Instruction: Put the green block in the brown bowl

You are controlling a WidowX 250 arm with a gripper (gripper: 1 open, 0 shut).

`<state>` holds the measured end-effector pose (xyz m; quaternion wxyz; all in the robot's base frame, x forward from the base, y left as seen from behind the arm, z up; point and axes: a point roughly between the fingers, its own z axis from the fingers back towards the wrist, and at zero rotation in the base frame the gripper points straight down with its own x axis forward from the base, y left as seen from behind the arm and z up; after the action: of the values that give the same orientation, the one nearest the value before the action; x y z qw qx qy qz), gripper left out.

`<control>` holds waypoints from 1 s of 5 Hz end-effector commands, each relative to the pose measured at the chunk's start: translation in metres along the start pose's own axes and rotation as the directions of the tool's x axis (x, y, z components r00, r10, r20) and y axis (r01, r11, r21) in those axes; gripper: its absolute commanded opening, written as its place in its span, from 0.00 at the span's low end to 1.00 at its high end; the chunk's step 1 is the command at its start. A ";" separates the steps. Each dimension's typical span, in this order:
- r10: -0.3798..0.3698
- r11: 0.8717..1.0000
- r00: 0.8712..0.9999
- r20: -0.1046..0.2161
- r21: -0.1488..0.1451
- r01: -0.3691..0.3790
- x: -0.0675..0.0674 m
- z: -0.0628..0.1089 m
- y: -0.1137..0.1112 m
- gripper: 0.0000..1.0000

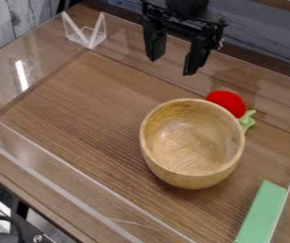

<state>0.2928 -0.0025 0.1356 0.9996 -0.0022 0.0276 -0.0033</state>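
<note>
Hovering over the far part of the wooden table [74,102], the black gripper [177,65] has its fingers spread, with nothing between them. The light green rectangular block [262,214] lies flat at the near right corner of the view, well apart from the gripper, beyond the round wooden bowl [152,130]. Its long axis runs slightly aslant, near end toward the left. Judgement: approach should pass over or around the bowl, fingers aligned across the block's narrow width.
</note>
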 end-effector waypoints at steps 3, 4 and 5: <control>0.082 0.996 0.996 -0.031 -0.041 -0.083 -0.025 -0.035 -0.072 1.00; 0.079 0.995 0.997 -0.015 -0.053 -0.079 -0.037 -0.037 -0.112 1.00; 0.044 0.997 0.999 -0.012 -0.067 -0.045 -0.047 -0.033 -0.147 1.00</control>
<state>0.2342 -0.1481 0.0858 0.9976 -0.0173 0.0662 0.0125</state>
